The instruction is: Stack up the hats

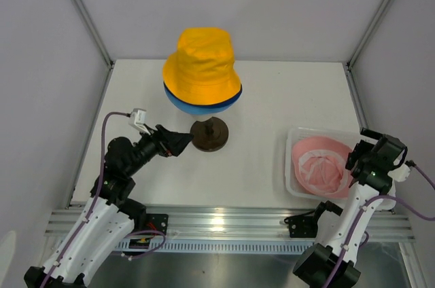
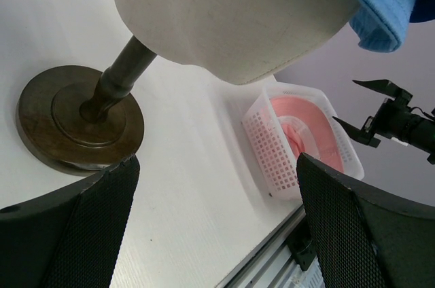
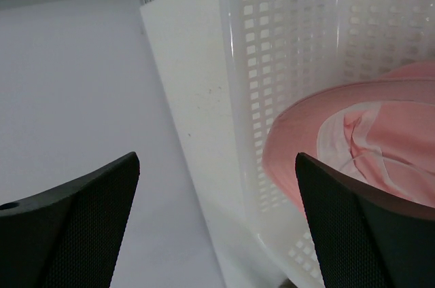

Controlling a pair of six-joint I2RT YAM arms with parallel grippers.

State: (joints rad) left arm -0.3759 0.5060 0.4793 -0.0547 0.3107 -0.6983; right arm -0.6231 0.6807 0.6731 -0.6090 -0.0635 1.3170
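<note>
A yellow hat [image 1: 202,64] sits on top of a blue hat brim [image 1: 194,106] on the mannequin head, with a darker blue edge [image 1: 234,98] at the right. The light blue brim [image 2: 380,3] shows in the left wrist view above the cream head [image 2: 231,16]. The pink hat [image 1: 319,166] lies upside down in the white basket [image 1: 291,140]; it also shows in the wrist views [image 2: 306,125] [image 3: 367,138]. My left gripper [image 1: 180,142] [image 2: 217,234] is open and empty beside the head's dark base [image 1: 209,134]. My right gripper [image 1: 359,153] [image 3: 217,227] is open and empty over the basket's right rim.
The mannequin's dark round base [image 2: 75,118] and stem stand mid-table under the hats. The mesh basket wall [image 3: 272,64] sits near the table's front right edge, close to the metal rail [image 1: 224,220]. White enclosure walls surround the table.
</note>
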